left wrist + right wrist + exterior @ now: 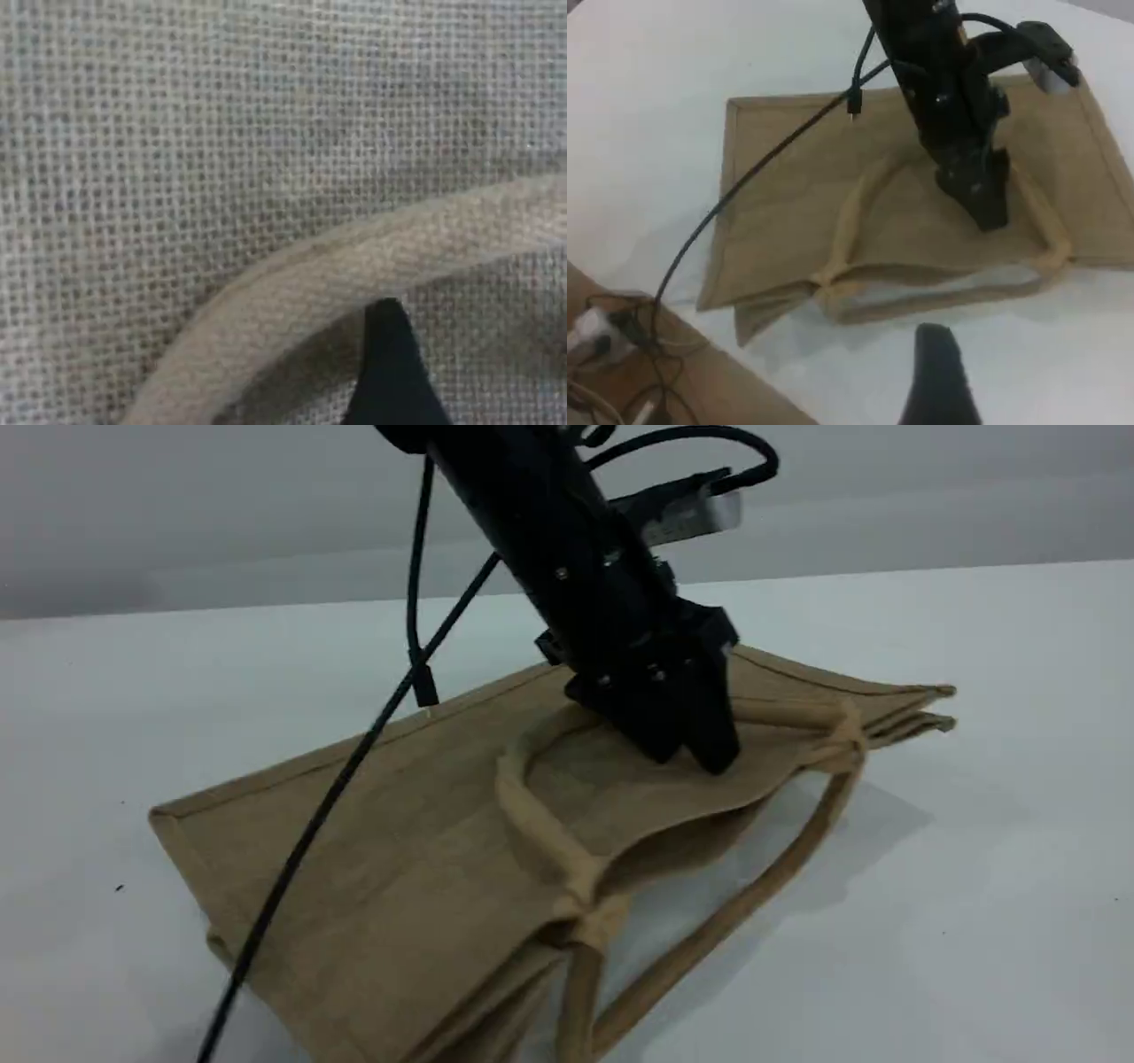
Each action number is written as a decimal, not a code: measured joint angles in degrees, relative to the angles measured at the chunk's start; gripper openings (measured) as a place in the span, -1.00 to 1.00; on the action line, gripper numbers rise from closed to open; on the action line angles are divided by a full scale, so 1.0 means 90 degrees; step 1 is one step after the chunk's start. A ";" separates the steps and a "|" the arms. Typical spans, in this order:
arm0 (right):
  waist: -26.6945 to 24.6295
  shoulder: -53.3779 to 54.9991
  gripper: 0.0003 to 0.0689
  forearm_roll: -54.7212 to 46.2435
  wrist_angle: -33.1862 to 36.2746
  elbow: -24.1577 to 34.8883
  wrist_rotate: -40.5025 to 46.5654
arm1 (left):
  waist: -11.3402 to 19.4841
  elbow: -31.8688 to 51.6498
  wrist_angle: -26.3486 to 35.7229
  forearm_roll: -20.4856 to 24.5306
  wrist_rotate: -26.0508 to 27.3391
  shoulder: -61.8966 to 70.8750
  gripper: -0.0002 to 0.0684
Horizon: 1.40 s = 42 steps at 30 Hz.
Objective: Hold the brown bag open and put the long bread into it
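Note:
The brown bag (399,850) lies flat on the white table (974,921), its mouth toward the camera and slightly parted. My left gripper (691,755) points down onto the bag's top panel inside the upper handle loop (532,815), fingers a little apart with nothing between them. In the left wrist view the handle (354,274) curves just ahead of one dark fingertip (390,372), over the bag's coarse weave (177,133). The right wrist view looks down from a distance on the bag (797,212) and the left gripper (983,208). The right gripper (939,381) shows one fingertip and holds nothing. The long bread is out of view.
A black cable (337,779) hangs from the left arm across the bag's left half. The lower handle (753,886) rests on the table in front of the bag's mouth. In the right wrist view a wooden surface with loose wires (620,354) sits beyond the table's edge.

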 joint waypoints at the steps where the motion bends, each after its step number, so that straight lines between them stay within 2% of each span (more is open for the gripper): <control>1: 0.0000 0.0000 0.24 -0.0015 0.0000 0.0000 0.0000 | -0.0029 0.0000 -0.0027 0.0000 0.0005 0.0000 0.24; 7: 0.0000 0.0000 0.24 -0.0044 0.0111 0.0000 0.0000 | -0.0045 0.0000 -0.0071 -0.0026 -0.0001 0.0091 0.24; 12: 0.0000 0.0000 0.24 -0.0100 0.0116 0.0000 0.0000 | -0.0066 0.0000 -0.0082 -0.0416 -0.0001 0.0301 0.24; 27: 0.0000 0.0000 0.24 -0.0094 0.0116 0.0000 0.0000 | -0.0114 -0.0011 -0.0040 -0.0409 -0.0001 -0.0010 0.24; 32: 0.0000 0.0000 0.24 -0.0126 0.0116 0.0000 0.0000 | -0.0114 -0.0011 0.0302 -0.0471 0.0005 -0.0508 0.24; 35: 0.0000 0.0000 0.24 -0.0202 0.0185 -0.0016 0.0000 | -0.0114 -0.0011 0.0626 -0.0280 0.0011 -0.0883 0.24; 42: 0.0000 -0.0234 0.24 -0.0640 0.0960 -0.0449 0.0000 | -0.0114 -0.0011 0.0929 -0.0260 -0.0040 -0.1878 0.24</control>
